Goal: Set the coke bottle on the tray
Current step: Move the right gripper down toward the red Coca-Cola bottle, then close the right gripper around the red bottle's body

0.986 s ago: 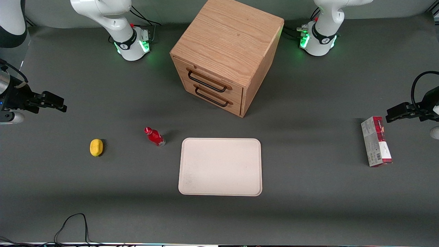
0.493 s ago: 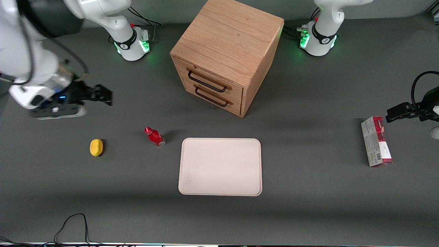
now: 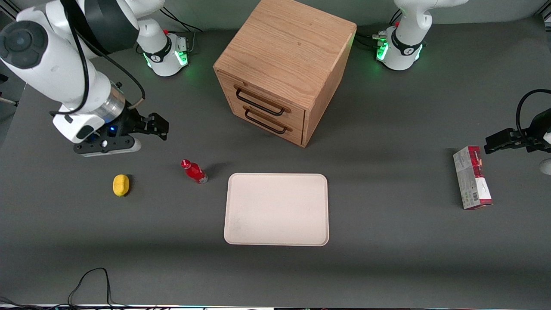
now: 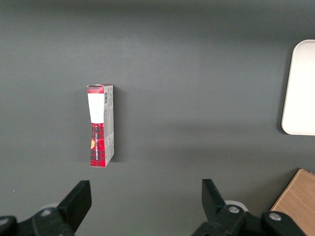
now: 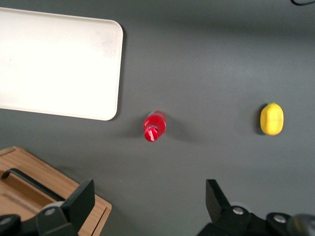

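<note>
Fig.: approach phase, front + wrist views. The coke bottle (image 3: 194,171) stood upright on the grey surface (image 3: 387,241), unheld, just beside the tray (image 3: 276,209) but apart from its rim, between the tray and a yellow lemon-like object (image 3: 121,185). The pincer (image 3: 158,125) hovered above the surface, nearer to the front camera than the bottle and not touching it; its fingers (image 5: 81,199) were spread wide apart with nothing between them. Judged handling: small, light, prob. rigid plastic w/ a smooth rounded body, so likely slippery and easy to tip (narrow base, tall for its width). Best hold appeared to be across the red body at approx. mid-height, below the cap (image 5: 151,133), jaws squared to the bottle's axis; a hold at the cap risked swinging. The tray was flat and low-rimmed, so setting down called for a level release. Writing: no brand or label text was legible on the bottle. The red-and-grey carton (image 4: 101,125), toward the parked arm's end, showed a white panel and print too small to read. Wooden drawer cabinet (image 3: 284,69) carried no markings.
</note>
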Tool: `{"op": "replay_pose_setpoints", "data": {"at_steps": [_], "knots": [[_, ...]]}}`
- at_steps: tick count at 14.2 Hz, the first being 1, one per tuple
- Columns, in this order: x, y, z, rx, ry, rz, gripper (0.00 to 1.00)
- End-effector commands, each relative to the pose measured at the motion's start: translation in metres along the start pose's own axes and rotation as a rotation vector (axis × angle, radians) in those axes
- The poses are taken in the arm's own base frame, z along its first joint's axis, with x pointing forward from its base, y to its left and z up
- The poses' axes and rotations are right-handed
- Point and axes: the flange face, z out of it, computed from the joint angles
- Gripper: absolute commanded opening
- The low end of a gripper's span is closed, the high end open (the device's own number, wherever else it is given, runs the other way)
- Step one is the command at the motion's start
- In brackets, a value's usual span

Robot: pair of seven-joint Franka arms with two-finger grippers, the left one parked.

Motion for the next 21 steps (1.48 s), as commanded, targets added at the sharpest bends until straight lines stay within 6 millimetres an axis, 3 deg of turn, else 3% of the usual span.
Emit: {"op": "replay_pose_setpoints", "data": {"at_steps": [1, 5, 6, 11, 17, 21], "knots": [[0.005, -0.001, 0.040, 0.020, 0.012, 0.018, 1.00], [-0.003, -0.004, 0.113, 0.020, 0.026, 0.013, 1.00], [-0.011, -0.016, 0.129, 0.022, 0.033, -0.007, 1.00], [-0.023, -0.013, 0.194, 0.028, 0.070, -0.002, 1.00], [-0.017, -0.011, 0.235, 0.017, 0.051, 0.006, 1.00], [-0.018, -0.010, 0.242, 0.012, 0.036, 0.007, 1.00]]}}
